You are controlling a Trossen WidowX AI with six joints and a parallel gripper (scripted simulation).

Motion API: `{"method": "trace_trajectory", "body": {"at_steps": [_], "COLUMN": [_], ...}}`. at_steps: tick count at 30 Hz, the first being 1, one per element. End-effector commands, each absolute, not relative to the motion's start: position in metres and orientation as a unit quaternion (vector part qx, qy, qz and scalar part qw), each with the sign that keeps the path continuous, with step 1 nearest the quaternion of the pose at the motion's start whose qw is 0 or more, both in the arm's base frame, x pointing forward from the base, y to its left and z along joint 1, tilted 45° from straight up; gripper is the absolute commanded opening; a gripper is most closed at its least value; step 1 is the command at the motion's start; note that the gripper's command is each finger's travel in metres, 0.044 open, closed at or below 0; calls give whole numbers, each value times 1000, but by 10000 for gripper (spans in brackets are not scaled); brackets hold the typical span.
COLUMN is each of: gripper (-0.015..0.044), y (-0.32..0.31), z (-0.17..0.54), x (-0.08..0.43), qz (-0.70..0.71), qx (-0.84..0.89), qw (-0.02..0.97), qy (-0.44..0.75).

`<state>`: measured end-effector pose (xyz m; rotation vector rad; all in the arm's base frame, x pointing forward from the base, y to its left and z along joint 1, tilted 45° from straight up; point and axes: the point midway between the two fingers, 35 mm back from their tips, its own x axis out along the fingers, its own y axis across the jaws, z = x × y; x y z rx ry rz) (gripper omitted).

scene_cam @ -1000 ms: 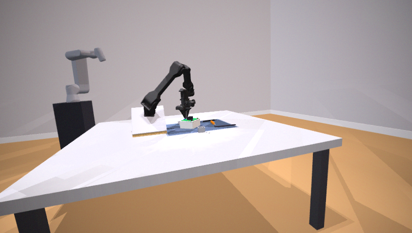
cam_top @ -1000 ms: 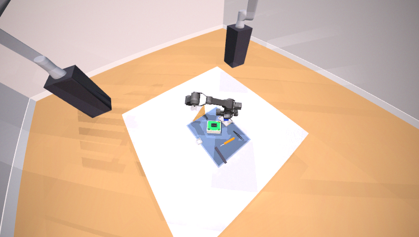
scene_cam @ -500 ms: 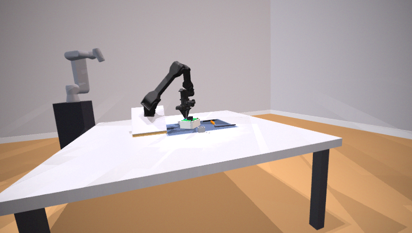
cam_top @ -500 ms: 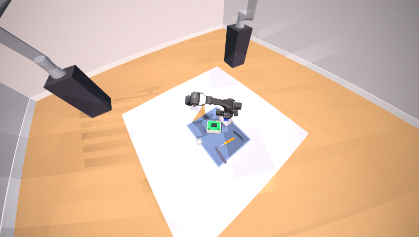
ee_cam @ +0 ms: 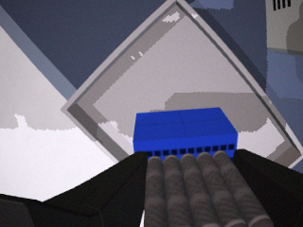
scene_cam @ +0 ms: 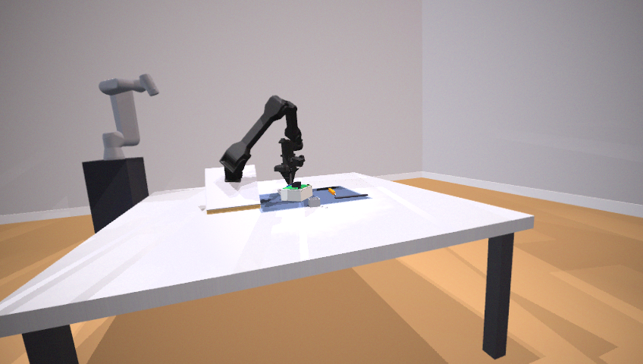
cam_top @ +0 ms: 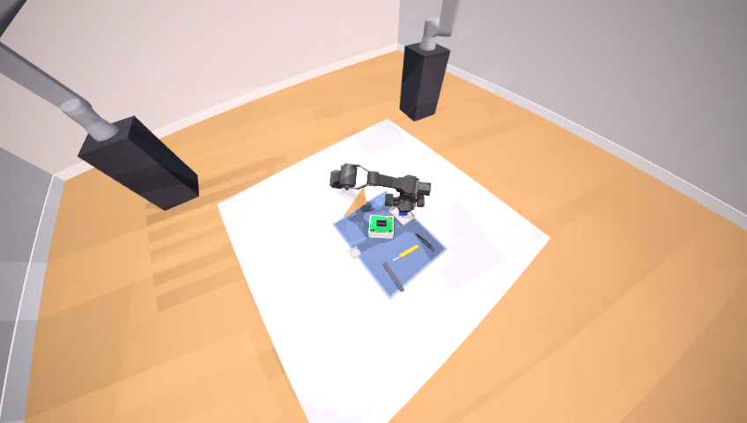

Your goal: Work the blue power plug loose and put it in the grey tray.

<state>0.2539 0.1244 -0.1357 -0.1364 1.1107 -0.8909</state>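
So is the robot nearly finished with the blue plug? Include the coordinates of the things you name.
Nearly, I think. Done: the blue plug [cam_top: 403, 213] [ee_cam: 185, 128] is out of its socket, away from the circuit board [cam_top: 388, 226] [scene_cam: 305, 186]. In hand: the tool [cam_top: 403, 209] [scene_cam: 290, 183] [ee_cam: 191, 162] grips it over the grey tray [cam_top: 410, 219] [ee_cam: 120, 57]. Left: setting it down if it isn't resting there, letting go and moving clear.
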Motion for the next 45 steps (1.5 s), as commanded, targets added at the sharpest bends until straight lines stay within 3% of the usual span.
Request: {"method": "trace_trajectory", "body": {"at_steps": [1, 13, 31, 40, 45], "gripper": [131, 440, 440, 440, 440], "y": [124, 124, 124, 182, 184], "z": [-136, -136, -136, -75, -73], "x": [254, 254, 254, 242, 242], "qz": [-410, -410, -410, -413, -413], "qx": [-61, -61, -61, -62, -62], "qw": [753, 753, 753, 751, 751], "qy": [511, 511, 511, 512, 512]}}
